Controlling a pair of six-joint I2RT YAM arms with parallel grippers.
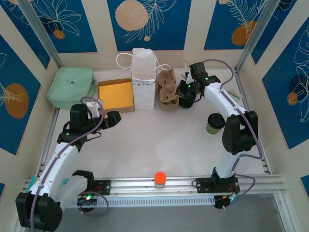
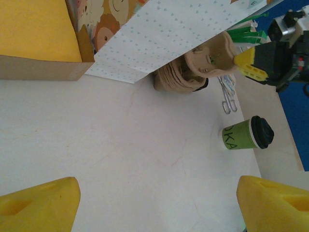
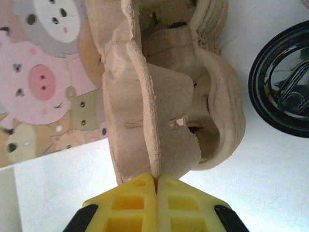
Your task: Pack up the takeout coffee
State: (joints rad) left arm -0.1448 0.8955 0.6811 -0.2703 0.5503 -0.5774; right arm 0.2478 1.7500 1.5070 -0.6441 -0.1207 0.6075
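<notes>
The takeout coffee [image 1: 215, 123] [image 2: 246, 134], a green cup with a black lid, stands upright on the white table at the right, beside the right arm's elbow. My right gripper [image 1: 186, 94] [image 3: 157, 181] is shut on the thin rim of a brown pulp cup carrier [image 1: 168, 89] [image 3: 159, 96] [image 2: 193, 72], which sits next to the white paper bag [image 1: 143, 79] [image 2: 169, 34]. My left gripper [image 1: 113, 119] [image 2: 157, 193] hangs open over bare table, with nothing between its yellow fingers [image 2: 43, 203]. It is well left of the cup.
A yellow-lined cardboard box [image 1: 116, 95] [image 2: 34, 29] and a mint green case [image 1: 71, 87] sit at the back left. A round black plastic piece [image 3: 285, 77] lies right of the carrier. Metal scissors [image 2: 227, 99] lie behind the cup. An orange-topped item [image 1: 160, 178] stands on the front rail.
</notes>
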